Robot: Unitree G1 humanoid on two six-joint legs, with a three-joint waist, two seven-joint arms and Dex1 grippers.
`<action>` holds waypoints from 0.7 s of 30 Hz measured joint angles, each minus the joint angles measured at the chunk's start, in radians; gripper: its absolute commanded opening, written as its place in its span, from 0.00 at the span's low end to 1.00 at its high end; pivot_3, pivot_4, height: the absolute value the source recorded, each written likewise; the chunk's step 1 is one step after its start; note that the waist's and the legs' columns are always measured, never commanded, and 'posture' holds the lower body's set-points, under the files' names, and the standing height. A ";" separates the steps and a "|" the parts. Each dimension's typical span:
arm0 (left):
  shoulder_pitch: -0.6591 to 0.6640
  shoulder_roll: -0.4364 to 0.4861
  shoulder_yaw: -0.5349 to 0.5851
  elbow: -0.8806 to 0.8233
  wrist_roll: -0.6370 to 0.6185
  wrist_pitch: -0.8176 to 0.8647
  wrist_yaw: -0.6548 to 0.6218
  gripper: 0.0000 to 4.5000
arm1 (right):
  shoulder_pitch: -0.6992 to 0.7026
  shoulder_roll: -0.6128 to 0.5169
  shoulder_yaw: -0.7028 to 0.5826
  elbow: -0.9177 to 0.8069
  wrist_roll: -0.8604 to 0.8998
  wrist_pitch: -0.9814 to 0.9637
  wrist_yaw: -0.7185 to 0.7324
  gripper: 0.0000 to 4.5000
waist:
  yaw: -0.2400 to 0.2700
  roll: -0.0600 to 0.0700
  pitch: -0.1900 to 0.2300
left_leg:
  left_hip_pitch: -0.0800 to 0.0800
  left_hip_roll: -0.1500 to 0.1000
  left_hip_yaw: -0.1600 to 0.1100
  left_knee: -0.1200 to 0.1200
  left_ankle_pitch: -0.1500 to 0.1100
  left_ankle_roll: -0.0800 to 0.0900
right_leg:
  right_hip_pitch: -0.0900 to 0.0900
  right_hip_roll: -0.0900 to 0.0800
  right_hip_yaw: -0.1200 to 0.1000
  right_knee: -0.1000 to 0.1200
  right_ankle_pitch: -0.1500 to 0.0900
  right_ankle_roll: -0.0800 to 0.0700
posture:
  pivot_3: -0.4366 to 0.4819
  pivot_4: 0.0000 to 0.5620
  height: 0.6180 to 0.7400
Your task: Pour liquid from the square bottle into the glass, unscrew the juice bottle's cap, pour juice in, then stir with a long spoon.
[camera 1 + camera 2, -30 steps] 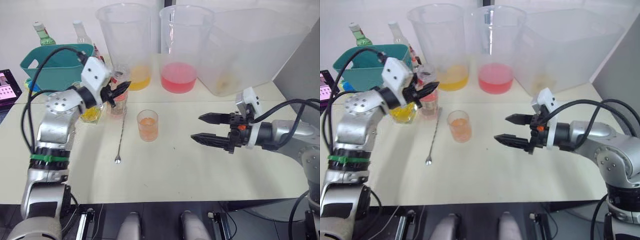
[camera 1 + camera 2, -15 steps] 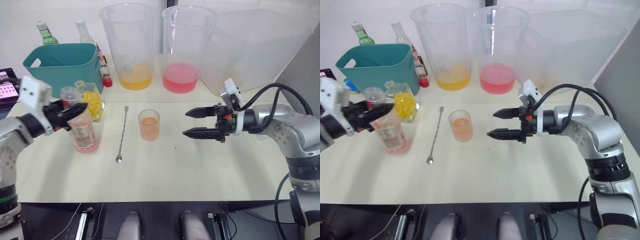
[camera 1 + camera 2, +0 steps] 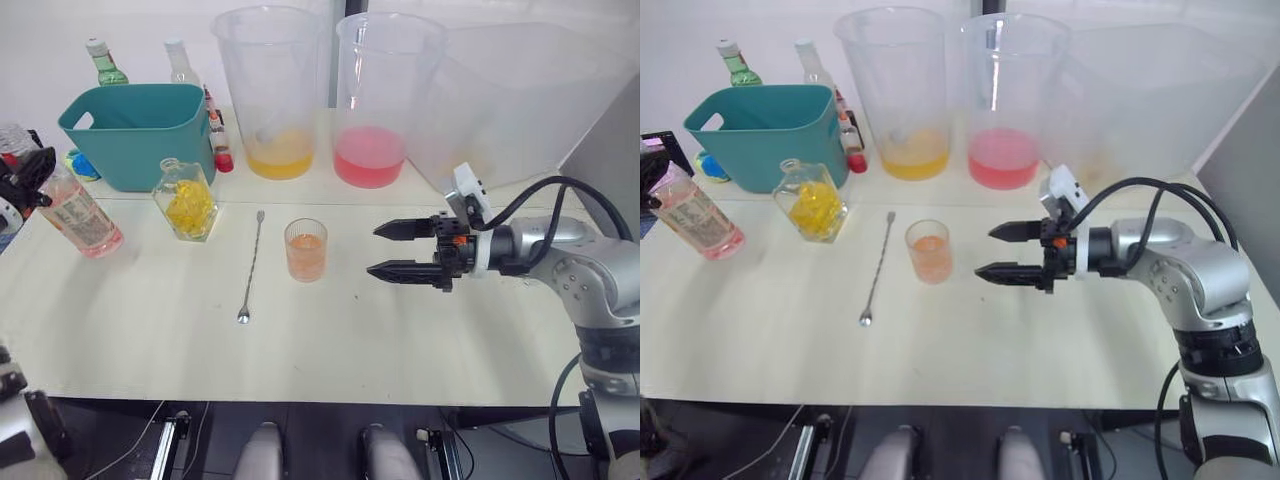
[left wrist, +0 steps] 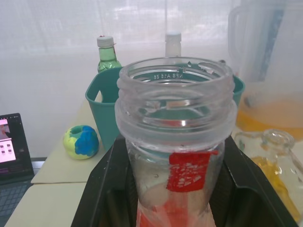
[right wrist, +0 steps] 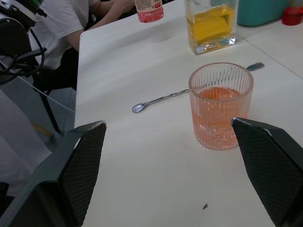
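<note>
Two beakers (image 3: pixel 275 90), one glass (image 3: pixel 305 249), one long spoon (image 3: pixel 251 267).

Bright, even light falls from above and from the white backdrop behind. Shadows on the table (image 3: pixel 330 340) are soft and faint. In the left wrist view the far background glows washed-out.

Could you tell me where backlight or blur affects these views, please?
Left wrist view: the bright white backdrop behind looks washed-out, while the juice bottle rim stays sharp. Right wrist view: the glass is crisp; the near black fingers are soft.
</note>
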 measured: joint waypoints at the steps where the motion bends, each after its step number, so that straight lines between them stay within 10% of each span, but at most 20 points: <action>1: -0.047 -0.005 -0.027 0.068 0.015 -0.036 -0.005 0.34 | 0.013 -0.003 -0.014 -0.020 0.003 0.010 -0.017 0.99 | 0.001 0.000 0.000 | 0.000 0.000 0.000 0.000 0.000 0.000 | 0.000 0.000 0.000 0.000 0.000 0.000 | 0.48 0.27 1.00; 13: -0.363 -0.088 -0.199 0.658 0.174 -0.378 -0.031 0.34 | 0.112 -0.025 -0.119 -0.127 0.055 0.061 -0.132 0.99 | -0.026 -0.001 0.000 | -0.001 0.000 0.000 0.000 0.000 0.000 | 0.000 0.000 0.000 0.001 0.000 0.000 | 0.48 0.27 1.00; 21: -0.383 -0.102 -0.206 0.731 0.200 -0.451 -0.032 0.34 | 0.143 -0.048 -0.148 -0.155 0.081 0.078 -0.159 0.99 | -0.031 -0.001 0.000 | -0.001 0.000 0.000 -0.001 0.000 0.000 | 0.000 0.000 0.000 0.002 0.000 0.000 | 0.48 0.27 1.00</action>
